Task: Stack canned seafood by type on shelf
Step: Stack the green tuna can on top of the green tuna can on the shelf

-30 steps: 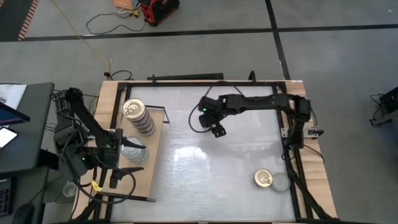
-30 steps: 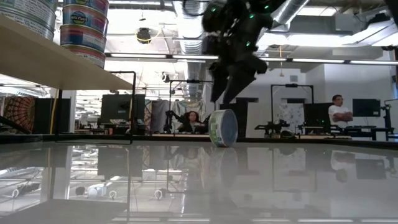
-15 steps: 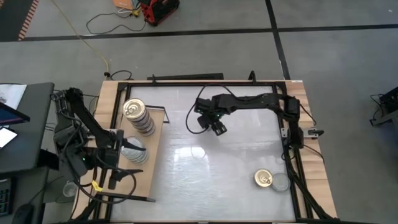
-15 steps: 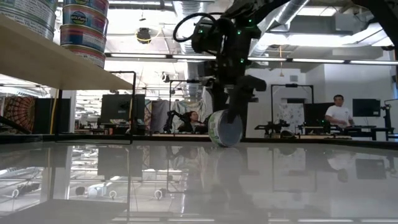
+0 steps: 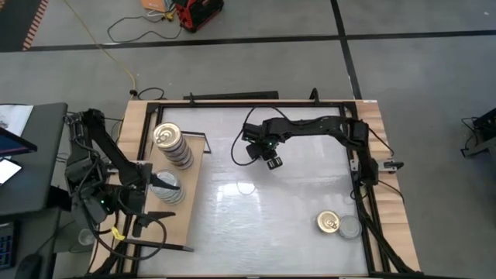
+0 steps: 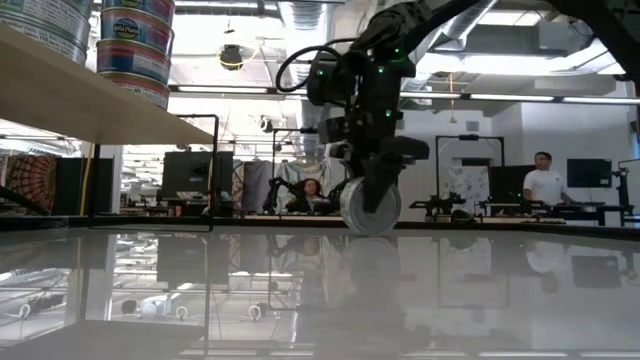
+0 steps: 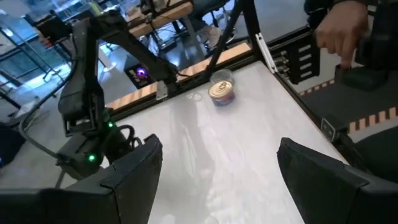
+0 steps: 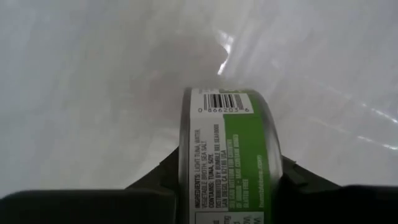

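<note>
Tuna tin with a green label stands on edge on the white tabletop, gripped between the fingers of the right gripper toward the table's far side. The left gripper, fingers spread and apparently empty, hangs over the shelf beside two stacks of tins.

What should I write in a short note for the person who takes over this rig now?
Right gripper: shut on green-label tin, on edge mid-table.
Left gripper: open, over the shelf beside the silver-top stack.
Done: gold-top stack and silver-top stack on the shelf.
Left: the held tin, plus a gold-top tin and a silver-top tin near the table's right edge.
</note>
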